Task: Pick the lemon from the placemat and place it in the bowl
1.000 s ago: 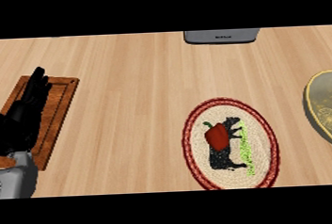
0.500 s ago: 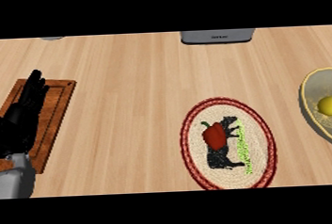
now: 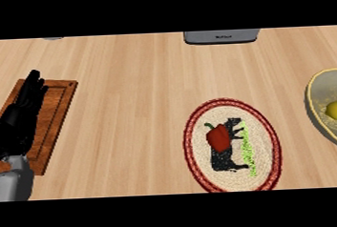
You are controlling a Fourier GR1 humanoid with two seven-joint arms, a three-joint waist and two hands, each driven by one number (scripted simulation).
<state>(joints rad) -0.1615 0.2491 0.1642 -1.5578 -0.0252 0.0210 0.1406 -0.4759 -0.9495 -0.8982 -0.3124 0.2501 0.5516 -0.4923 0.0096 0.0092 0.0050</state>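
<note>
Head view: the lemon (image 3: 336,109) sits in the bowl (image 3: 317,91) at the right edge. An oval placemat (image 3: 202,164) lies lower centre, a red pepper (image 3: 218,137) on it. Bare counter (image 3: 135,88) spreads between. The left hand (image 3: 16,119), fingers straight, rests over the board (image 3: 58,106) at left.

A kitchen, by the light wooden plank counter (image 3: 128,88). Brown wooden cutting board (image 3: 55,115) at its left edge, grey metal appliance (image 3: 221,36) at the far edge, oval woven placemat with red rim (image 3: 200,133) near the front, pale ceramic bowl (image 3: 313,95) at the right edge.
</note>
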